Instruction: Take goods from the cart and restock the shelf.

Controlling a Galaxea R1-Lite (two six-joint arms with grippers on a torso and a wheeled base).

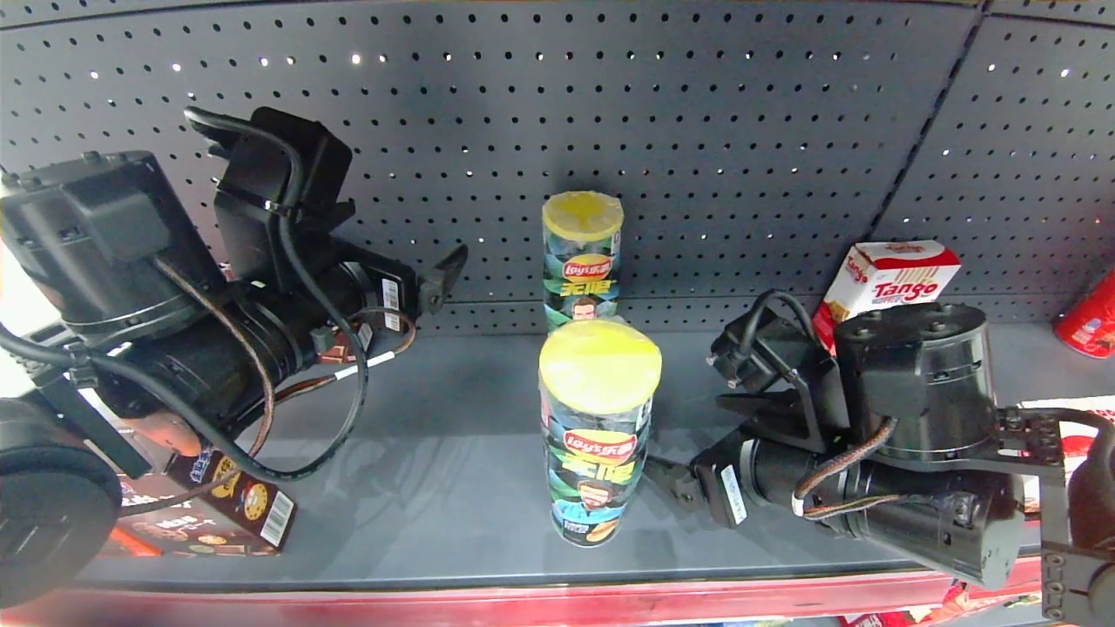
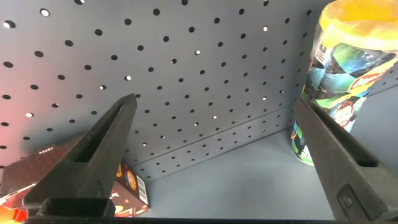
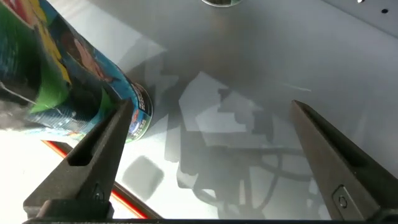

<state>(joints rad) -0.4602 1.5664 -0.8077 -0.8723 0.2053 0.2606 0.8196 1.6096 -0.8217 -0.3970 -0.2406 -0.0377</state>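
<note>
1. Stock: two tall chip canisters stand upright at the middle of the grey shelf (image 1: 418, 488), one behind the other. The front chip canister (image 1: 597, 435) is near the red front lip. The rear chip canister (image 1: 582, 257) is against the pegboard back panel (image 1: 697, 131).
2. Left gripper (image 2: 214, 106): the jaws are spread wide with nothing between them. It is held above the shelf to the left of the rear chip canister and points toward it.
3. Right gripper (image 3: 211, 106): it is also wide open and empty, low over the shelf just beside the front chip canister on its right, not around it. One finger (image 3: 99, 162) is near the tube's base.
4. Handling, as I judge it: each is a thin cardboard tube, light for its height and narrow at the base, so a nudge could tip it. The printed wrap looks glossy and may slip. A hard squeeze would probably dent the wall and break the crisps inside.
5. Where to take hold: across the round body at about mid-height, pads square to the wall, with moderate force. Avoid the yellow lid (image 1: 599, 366), which would likely flex or pop off.
6. Neighbours: a wafer box (image 1: 888, 279) and a red can (image 1: 1089, 326) sit to the right, and a dark biscuit box (image 1: 226, 509) to the left. All are well apart from the canisters.
</note>
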